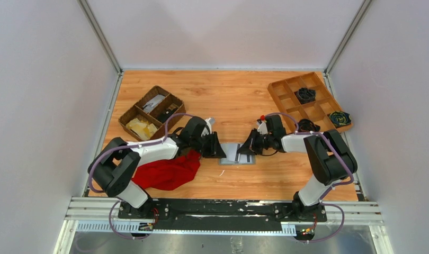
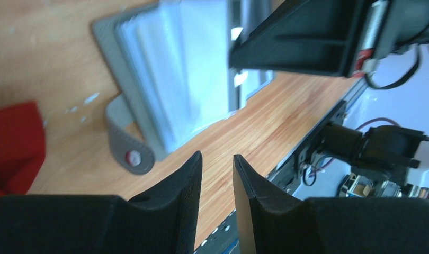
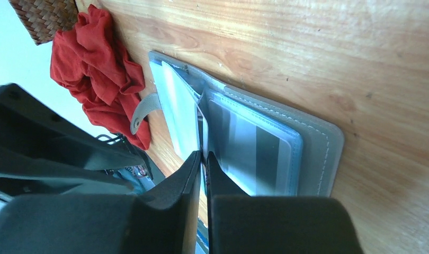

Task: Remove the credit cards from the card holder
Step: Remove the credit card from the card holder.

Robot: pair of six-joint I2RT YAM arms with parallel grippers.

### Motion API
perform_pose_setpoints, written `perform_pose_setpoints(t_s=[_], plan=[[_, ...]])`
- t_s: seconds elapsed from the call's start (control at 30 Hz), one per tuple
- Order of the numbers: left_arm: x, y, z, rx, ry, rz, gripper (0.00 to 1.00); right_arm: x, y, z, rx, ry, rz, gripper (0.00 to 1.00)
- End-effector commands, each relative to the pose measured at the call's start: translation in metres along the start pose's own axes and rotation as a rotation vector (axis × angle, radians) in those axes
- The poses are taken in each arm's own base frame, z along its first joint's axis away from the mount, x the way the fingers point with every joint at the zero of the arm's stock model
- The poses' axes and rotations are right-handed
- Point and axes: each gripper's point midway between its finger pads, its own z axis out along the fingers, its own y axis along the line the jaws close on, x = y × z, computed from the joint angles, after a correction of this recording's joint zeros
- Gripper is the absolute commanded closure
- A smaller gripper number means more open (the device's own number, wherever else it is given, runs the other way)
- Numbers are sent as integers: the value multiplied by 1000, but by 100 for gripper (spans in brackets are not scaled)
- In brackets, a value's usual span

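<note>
The grey card holder (image 1: 238,153) lies open on the wooden table between both arms, its clear sleeves (image 3: 255,143) fanned and its snap tab (image 2: 128,151) pointing toward the red cloth. My right gripper (image 3: 203,157) is at the holder's fold, its fingers almost together on the edge of a thin upright sleeve. My left gripper (image 2: 217,161) hovers just off the holder's near-left corner, its fingers a small gap apart with only table between them. The right gripper (image 2: 307,37) shows over the holder in the left wrist view. The credit cards are hidden.
A red cloth (image 1: 167,172) lies left of the holder under the left arm. A dark wicker basket (image 1: 151,112) with pale yellow pieces sits back left. A wooden divided tray (image 1: 307,100) with black items is back right.
</note>
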Motion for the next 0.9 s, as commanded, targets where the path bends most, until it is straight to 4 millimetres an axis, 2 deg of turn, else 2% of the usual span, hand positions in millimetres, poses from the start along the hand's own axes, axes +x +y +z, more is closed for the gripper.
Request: perform_pose_setpoints(t_s=[0.0,0.2,0.33,0.47,0.53,0.87], plan=[[-25,-20,9,33,-35,63,68,2,-18,-4,39,24,6,91],[-32,-10,34,-2,-7,75,68,1,-20,-8,19,29,10,92],[-29,3,48,-27,27,72,69,3,-23,-11,6,29,22,79],[-25,15,51,-54,37,60,69,0,-27,-15,-22,4,62,74],[-23,19,52,-60,46,54,69,-1,-27,-16,-47,-13,78,77],[-16,27,54,-74,66,46,69,-1,-16,-11,-171,-8,111,75]])
